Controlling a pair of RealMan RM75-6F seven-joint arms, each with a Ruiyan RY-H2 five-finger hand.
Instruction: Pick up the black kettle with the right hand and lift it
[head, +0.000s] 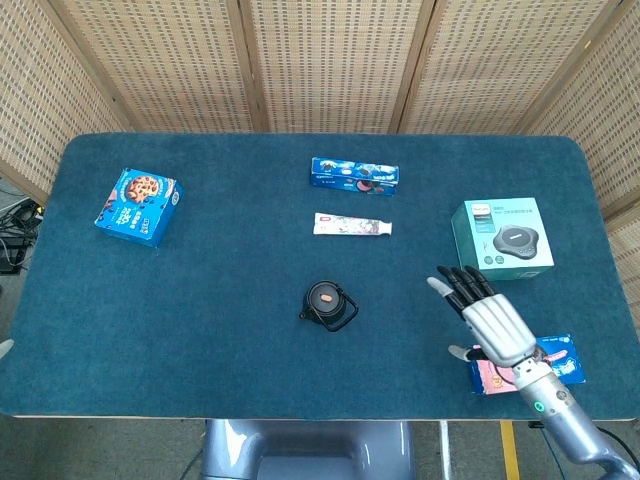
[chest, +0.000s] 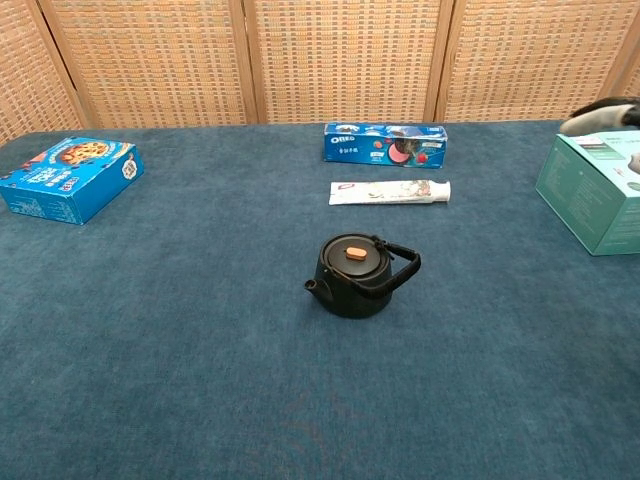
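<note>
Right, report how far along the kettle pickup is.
Nothing is done yet: the black kettle sits on the blue table with its handle untouched. In hand: the right hand hovers open above the table, well to the kettle's right, fingers apart and empty; only its fingertips show at the chest view's right edge. Left: reach the kettle, grip its handle, lift it. The left hand is out of view but for a fingertip at the head view's left edge.

Head looks down; chest faces table (chest: 150, 380) level.
</note>
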